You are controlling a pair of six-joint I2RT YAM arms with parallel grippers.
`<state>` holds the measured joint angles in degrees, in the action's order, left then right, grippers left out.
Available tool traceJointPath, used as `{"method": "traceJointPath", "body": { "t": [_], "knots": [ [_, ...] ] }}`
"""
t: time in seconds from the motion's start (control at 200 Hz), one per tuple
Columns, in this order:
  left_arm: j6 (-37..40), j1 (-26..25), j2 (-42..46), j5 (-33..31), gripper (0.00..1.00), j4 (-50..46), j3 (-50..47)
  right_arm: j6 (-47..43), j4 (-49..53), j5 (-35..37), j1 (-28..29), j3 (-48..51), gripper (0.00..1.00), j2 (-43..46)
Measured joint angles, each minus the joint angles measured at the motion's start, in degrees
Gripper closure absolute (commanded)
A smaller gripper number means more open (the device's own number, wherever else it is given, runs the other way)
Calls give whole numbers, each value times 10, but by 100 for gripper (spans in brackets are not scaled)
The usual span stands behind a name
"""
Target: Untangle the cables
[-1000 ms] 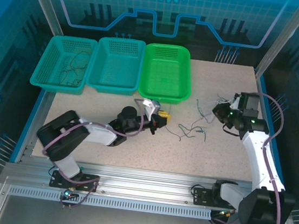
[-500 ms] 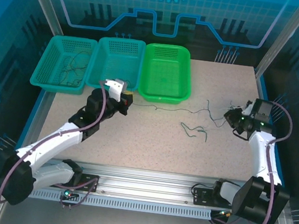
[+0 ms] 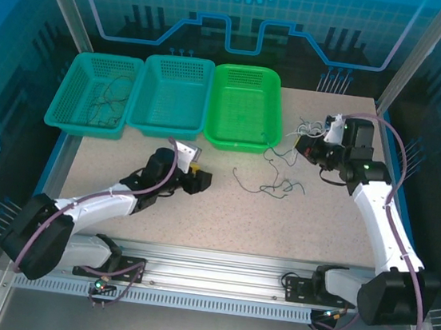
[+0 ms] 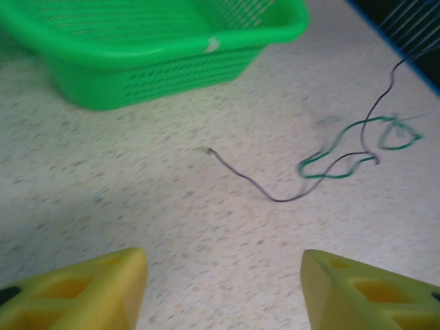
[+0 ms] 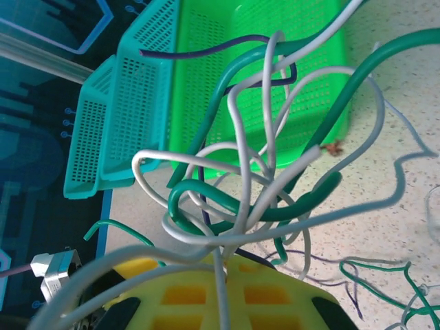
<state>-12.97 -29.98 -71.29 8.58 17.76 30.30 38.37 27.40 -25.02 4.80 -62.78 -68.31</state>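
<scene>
Untangling looks far from done: thin grey, cream and green curly cables [image 5: 227,237] sit knotted in the closed right end effector [image 3: 305,143], left end effector [image 4: 223,282] open.

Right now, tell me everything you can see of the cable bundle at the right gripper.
The cable bundle is a knot of thin, flexible wires: pale grey-white, dark green and one dark purple strand. They loop and cross one another, gathered where the right gripper is shut on them, then fan outward in open curls. From above, the bundle hangs over the table, just right of the green basket. The pictures do not settle whether it touches the basket.
</scene>
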Motion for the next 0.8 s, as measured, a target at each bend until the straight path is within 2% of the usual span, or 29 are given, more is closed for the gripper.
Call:
{"method": "traceJointPath", "body": {
  "t": [0.11, 0.27, 0.455, 0.53, 0.57, 0.61, 0.7, 0.745, 0.755, 0.8],
  "knots": [
    [10, -15, 1, 57, 24, 54, 7, 4, 1, 6, 14, -2, 100, 8],
    [28, -76, -27, 112, 19, 125, 63, 7, 2, 10, 23, -10, 100, 12],
    [19, -103, -143, 122, 12, 230, 151, 7, 2, 15, 34, -14, 100, 12],
    [11, -104, -185, 116, 14, 245, 177, 9, 3, 17, 40, -14, 100, 12],
    [8, -105, -206, 112, 20, 247, 191, 9, 3, 19, 43, -14, 100, 12],
    [6, -105, -223, 110, 30, 247, 203, 10, 5, 21, 45, -14, 100, 12],
    [-5, -105, -242, 103, 77, 250, 217, 11, 5, 23, 47, -14, 100, 13],
    [-6, -105, -245, 100, 97, 250, 218, 12, 6, 24, 47, -14, 100, 15],
    [-6, -105, -245, 99, 100, 250, 218, 12, 6, 25, 47, -14, 100, 15],
    [-6, -105, -244, 98, 100, 250, 218, 12, 8, 30, 47, -14, 100, 17]
  ]
}}
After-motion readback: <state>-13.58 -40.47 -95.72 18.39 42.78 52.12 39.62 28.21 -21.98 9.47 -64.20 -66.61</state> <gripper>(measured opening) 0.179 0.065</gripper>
